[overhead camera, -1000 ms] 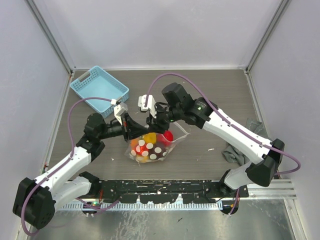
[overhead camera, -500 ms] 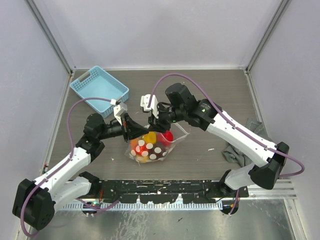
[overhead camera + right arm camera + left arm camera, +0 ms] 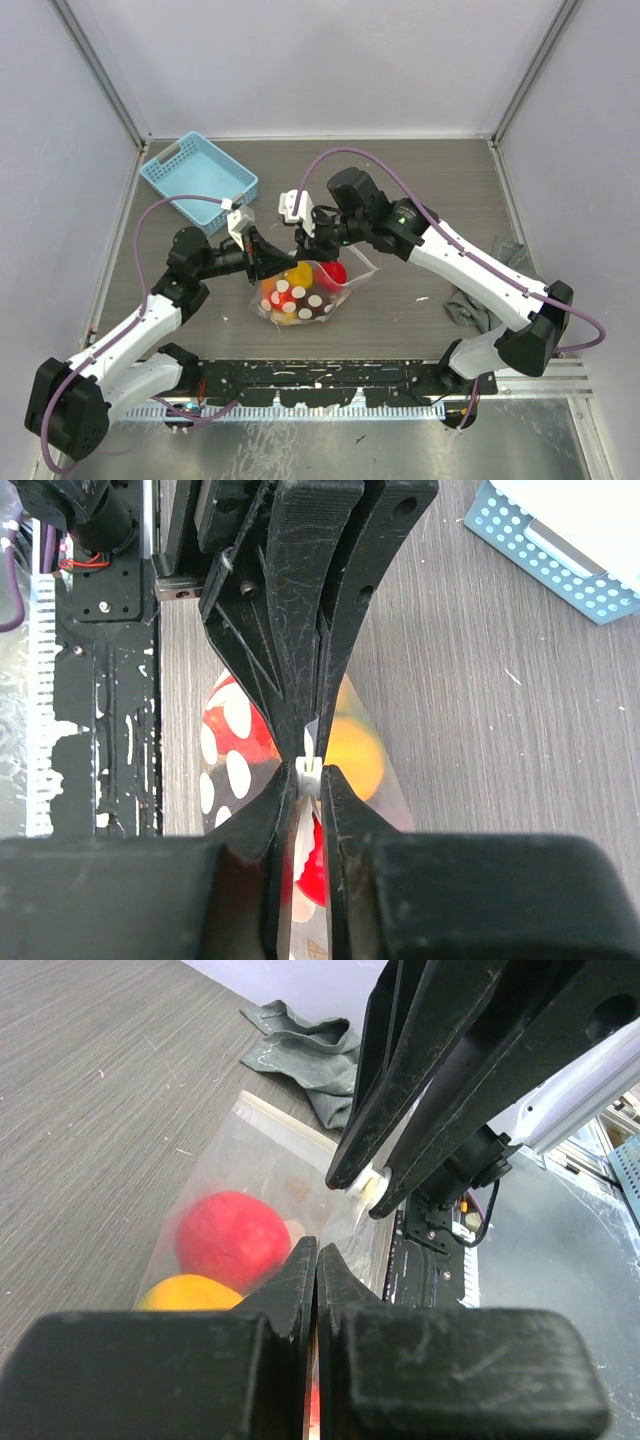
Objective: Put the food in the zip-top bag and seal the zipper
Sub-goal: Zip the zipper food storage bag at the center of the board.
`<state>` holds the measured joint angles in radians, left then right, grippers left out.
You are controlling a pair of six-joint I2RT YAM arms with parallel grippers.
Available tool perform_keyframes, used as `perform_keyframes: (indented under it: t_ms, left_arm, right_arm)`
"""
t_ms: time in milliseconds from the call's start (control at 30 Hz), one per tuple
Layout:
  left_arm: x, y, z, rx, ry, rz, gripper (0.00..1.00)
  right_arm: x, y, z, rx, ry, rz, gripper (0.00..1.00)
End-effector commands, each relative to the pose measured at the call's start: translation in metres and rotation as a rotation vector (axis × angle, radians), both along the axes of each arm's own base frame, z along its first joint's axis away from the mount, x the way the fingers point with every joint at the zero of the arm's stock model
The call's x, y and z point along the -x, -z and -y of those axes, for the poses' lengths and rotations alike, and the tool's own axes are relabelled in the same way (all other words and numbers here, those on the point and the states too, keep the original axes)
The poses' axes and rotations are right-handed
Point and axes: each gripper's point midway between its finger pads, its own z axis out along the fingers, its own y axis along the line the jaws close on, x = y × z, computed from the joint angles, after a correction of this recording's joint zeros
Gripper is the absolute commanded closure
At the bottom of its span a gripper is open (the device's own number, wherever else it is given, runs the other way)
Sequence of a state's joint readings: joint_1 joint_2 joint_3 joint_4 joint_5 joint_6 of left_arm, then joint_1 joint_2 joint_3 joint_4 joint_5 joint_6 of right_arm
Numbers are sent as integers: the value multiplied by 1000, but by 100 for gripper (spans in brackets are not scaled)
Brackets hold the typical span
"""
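Observation:
The zip-top bag (image 3: 300, 295) stands at the table's middle, holding the food: a red fruit (image 3: 336, 272), yellow and orange ones, and a dark piece with white dots. My left gripper (image 3: 266, 262) is shut on the bag's top edge from the left. My right gripper (image 3: 306, 243) meets it from the right. In the right wrist view its tips (image 3: 311, 772) pinch the small white zipper slider (image 3: 310, 771), directly against the left gripper's black fingers (image 3: 310, 610). In the left wrist view the red fruit (image 3: 225, 1235) and a yellow one (image 3: 190, 1292) show through the clear film (image 3: 270, 1150).
A light-blue lattice basket (image 3: 200, 178) sits at the back left, also seen in the right wrist view (image 3: 560, 550). A grey-green cloth (image 3: 480, 295) lies at the right, by the right arm's base. The metal rail runs along the near edge.
The right gripper's jaws have narrowed onto the white slider at the bag's mouth. The left gripper and bag have stayed put.

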<state>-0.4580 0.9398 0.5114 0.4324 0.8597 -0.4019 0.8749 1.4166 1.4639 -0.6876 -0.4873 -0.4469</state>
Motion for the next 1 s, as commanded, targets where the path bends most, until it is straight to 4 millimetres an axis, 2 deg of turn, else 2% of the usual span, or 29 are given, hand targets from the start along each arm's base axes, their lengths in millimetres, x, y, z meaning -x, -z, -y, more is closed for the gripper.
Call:
perform_keyframes:
  t_ms: [0,100,233,467,633,767,967]
  left_arm:
    - [0,-24,-1,38,-4,100,98]
    - [0,-29,-1,43,-8,111,86]
    - [1,-35,1,49,8,124,73]
    - [3,-36,8,45,49,127,70]
    - [2,-37,15,45,73,132,79]
    - [3,-34,18,37,89,125,99]
    - [0,-33,11,43,17,130,100]
  right_arm:
    - [-1,-14,-8,-53,-17,30,91]
    - [0,-15,-8,-54,-21,27,99]
    - [2,-19,-8,-60,-29,26,100]
    - [4,-21,-10,-66,-49,16,100]
    - [5,-15,-11,-49,-57,-5,100]
    - [5,-14,-9,-40,-49,-2,100]
    - [-2,-1,2,23,9,12,100]
